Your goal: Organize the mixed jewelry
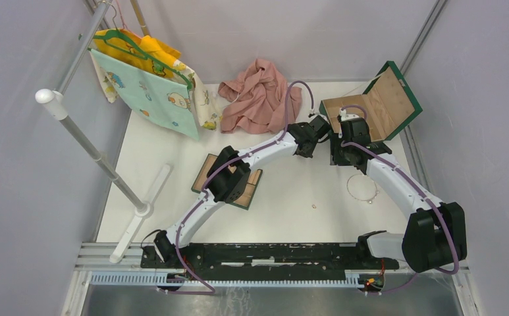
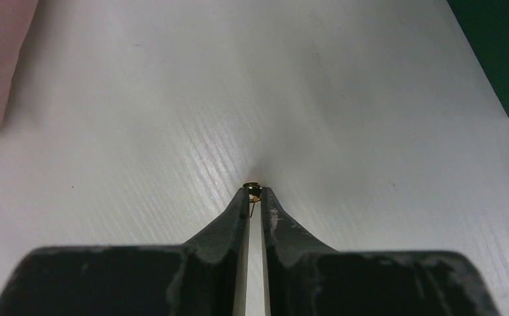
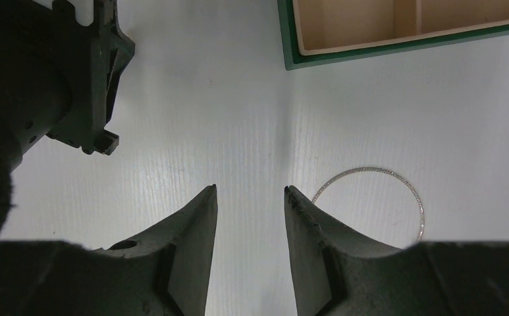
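Note:
My left gripper is shut on a tiny pale-gold stud, held at the fingertips just over the white table. In the top view it sits beside the open green box. My right gripper is open and empty above the table, close to the left one. The thin silvery wire loop lies flat just right of its right finger and also shows in the top view. One more tiny gold piece lies on the table.
A tan compartmented tray lies mid-table, partly under the left arm. A pink cloth is heaped at the back. A rack with hanging cloths and a white pole stand at the left. The box's corner is near the left gripper.

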